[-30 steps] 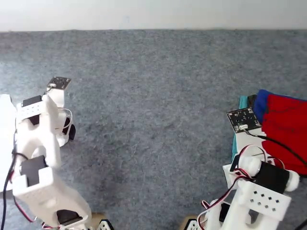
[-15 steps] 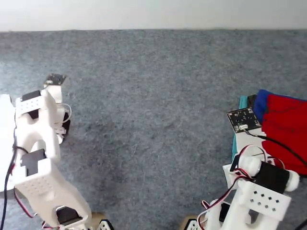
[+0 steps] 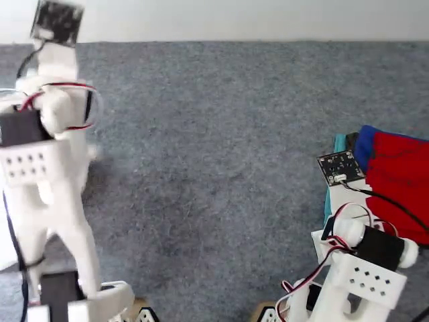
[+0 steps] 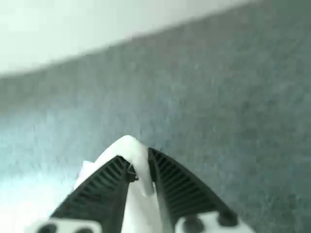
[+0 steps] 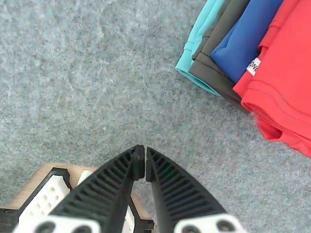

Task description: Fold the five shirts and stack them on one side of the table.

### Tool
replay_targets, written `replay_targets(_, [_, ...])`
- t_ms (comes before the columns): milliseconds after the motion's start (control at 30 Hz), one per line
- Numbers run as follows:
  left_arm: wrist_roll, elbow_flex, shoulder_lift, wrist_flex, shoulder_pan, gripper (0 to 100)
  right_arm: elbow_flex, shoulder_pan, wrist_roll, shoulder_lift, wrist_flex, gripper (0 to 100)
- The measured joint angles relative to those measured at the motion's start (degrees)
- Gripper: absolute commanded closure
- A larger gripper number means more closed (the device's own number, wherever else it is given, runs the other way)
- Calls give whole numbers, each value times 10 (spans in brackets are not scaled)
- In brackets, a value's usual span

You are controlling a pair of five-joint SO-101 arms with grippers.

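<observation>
Table (image 3: 221,134) of grey felt. Stack of folded shirts (image 3: 395,181) at its right edge, red uppermost over blue, dark grey and teal. Left gripper (image 4: 141,165), high near the far left corner, clamped on a white shirt (image 4: 138,150). Right gripper (image 5: 144,164) closed on nothing, near the stack.

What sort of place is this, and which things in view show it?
Probably a robot test bench for laundry folding: two white arms at a grey felt-covered table, folded shirts stacked on one side, white cloth pinched in the left gripper.

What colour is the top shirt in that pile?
Red shirt, clearest in the right wrist view.
</observation>
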Motion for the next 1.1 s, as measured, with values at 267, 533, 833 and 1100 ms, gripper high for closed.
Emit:
replay_targets(267, [0, -99, -62, -51, 198, 986, 0, 0, 0, 0, 0, 988])
replay_targets(533, [-2, -159, -66, -56, 320, 986, 0, 0, 0, 0, 0, 988])
replay_targets(833, [-1, -155, -28, -52, 363, 986, 0, 0, 0, 0, 0, 988])
replay_targets(1100, [-1, -154, -7, -1, 318, 985, 0, 0, 0, 0, 0, 988])
